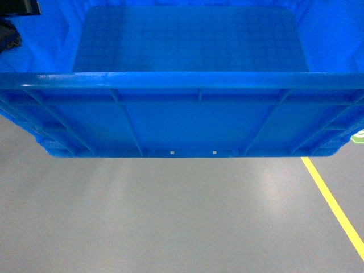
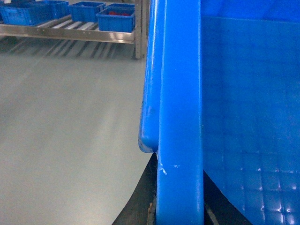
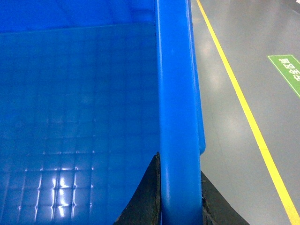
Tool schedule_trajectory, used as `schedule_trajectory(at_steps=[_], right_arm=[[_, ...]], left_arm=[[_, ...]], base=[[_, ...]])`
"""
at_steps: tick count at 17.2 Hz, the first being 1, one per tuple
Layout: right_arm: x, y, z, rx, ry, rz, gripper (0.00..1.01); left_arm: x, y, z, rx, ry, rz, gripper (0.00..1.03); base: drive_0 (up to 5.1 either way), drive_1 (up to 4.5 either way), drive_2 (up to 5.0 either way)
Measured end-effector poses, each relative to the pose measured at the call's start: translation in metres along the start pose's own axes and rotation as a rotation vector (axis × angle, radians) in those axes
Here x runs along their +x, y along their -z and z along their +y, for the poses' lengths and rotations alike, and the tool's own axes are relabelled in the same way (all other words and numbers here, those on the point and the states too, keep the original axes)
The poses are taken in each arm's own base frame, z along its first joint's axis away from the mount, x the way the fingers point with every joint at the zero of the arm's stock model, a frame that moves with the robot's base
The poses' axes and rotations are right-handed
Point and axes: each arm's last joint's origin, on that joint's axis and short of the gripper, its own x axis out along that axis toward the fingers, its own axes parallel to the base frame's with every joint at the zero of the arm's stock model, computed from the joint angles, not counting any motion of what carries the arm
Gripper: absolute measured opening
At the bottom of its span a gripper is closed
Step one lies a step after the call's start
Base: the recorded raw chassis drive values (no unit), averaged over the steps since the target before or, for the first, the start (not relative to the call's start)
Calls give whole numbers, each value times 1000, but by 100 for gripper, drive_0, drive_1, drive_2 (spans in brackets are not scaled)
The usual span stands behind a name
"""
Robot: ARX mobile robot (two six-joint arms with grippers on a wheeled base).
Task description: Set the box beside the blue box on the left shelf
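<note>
We see a grey floor [image 1: 170, 216] with a yellow line [image 1: 335, 205] running toward five o'clock in the head view and a green marking [image 3: 287, 70] beyond it. At eleven o'clock in the left wrist view, a steel shelf [image 2: 70, 33] carries blue bins [image 2: 86, 10].

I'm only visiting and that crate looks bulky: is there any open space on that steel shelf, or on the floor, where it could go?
The steel shelf has a bare stretch where visible, between the small blue bins on its top. Its left end is out of view. The grey floor is bare between the held box and the yellow line, and again between shelf and box in the left wrist view.
</note>
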Motion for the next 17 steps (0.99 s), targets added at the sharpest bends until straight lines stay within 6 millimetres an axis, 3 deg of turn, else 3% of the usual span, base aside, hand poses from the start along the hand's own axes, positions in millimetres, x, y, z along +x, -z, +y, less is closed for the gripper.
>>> schedule_trajectory(at_steps=[17], right_arm=[[0, 0, 0, 0, 0, 1, 9]], left_arm=[[0, 0, 0, 0, 0, 0, 8]], base=[[-1, 427, -428]])
